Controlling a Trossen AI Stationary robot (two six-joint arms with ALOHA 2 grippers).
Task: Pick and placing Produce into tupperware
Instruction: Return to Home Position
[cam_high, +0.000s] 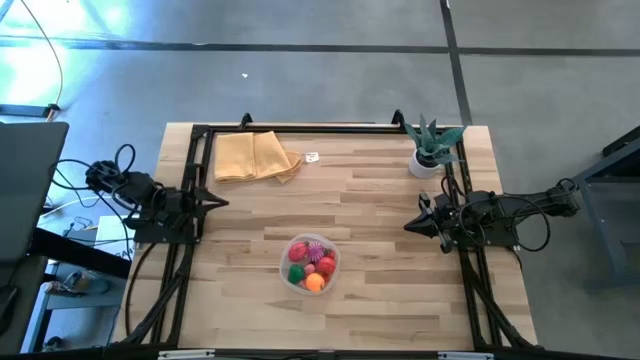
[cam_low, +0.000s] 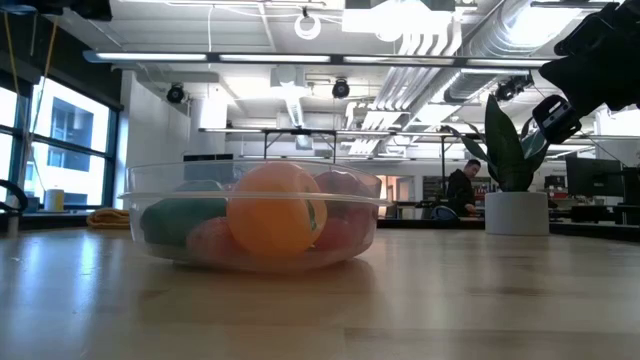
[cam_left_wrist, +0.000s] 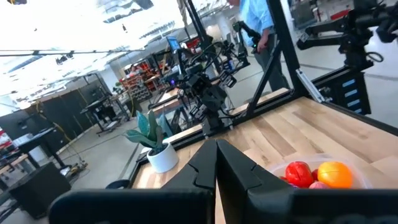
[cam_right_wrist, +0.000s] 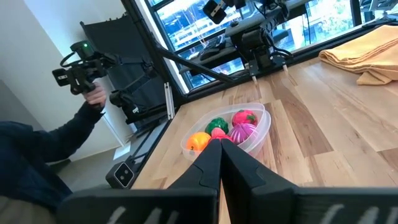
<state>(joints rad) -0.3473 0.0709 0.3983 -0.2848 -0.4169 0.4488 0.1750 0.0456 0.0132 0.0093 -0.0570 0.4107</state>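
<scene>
The tupperware (cam_high: 284, 256) sits on the table (cam_high: 380, 190), on the half away from the cloth (cam_high: 255, 156) and the plant (cam_high: 432, 146). It lies roughly midway between the two arms, with the produce (cam_high: 312, 266) heaped inside it. From above, the heap shows red, green, orange and one spiky magenta piece. Only the low view looks through the clear wall, where an orange fruit (cam_low: 275, 210) presses against the near side, with green to its left and pink beneath.

The left gripper (cam_high: 222, 203) hangs at the table's left edge, pointing inward, well apart from the tupperware. The right gripper (cam_high: 408, 226) hangs at the right edge, near the plant, also well apart. Each wrist view shows what the high view cannot settle: that arm's fingers (cam_left_wrist: 239, 171) (cam_right_wrist: 205, 165) are pressed together to a point and hold nothing. In both views the tupperware lies on the table beyond the tips.

The right wrist view also catches a person (cam_right_wrist: 37, 149) beside the table holding a dark device (cam_right_wrist: 79, 70).
</scene>
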